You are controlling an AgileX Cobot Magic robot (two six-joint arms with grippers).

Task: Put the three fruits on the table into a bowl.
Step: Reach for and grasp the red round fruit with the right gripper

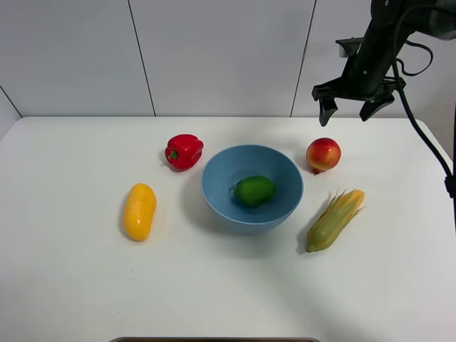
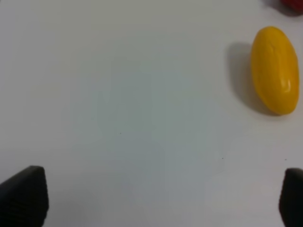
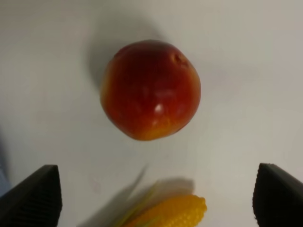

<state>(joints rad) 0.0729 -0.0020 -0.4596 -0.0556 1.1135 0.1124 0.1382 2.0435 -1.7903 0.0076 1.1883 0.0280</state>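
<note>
The green lime (image 1: 254, 190) lies inside the light-blue bowl (image 1: 221, 173) at the middle of the white table (image 1: 71, 285). The red-and-yellow apple-like fruit (image 1: 323, 154) sits on the table right of the bowl; it also shows in the right wrist view (image 3: 150, 90). The yellow-orange mango (image 1: 140, 211) lies left of the bowl and shows in the left wrist view (image 2: 275, 69). My right gripper (image 1: 348, 109) is open and empty, raised above and behind the apple-like fruit. My left gripper (image 2: 156, 203) is open and empty over bare table; it is out of the exterior view.
A red bell pepper (image 1: 184, 151) stands behind the bowl's left side. A corn cob with husk (image 1: 335, 219) lies right of the bowl, in front of the apple-like fruit; its tip shows in the right wrist view (image 3: 168, 212).
</note>
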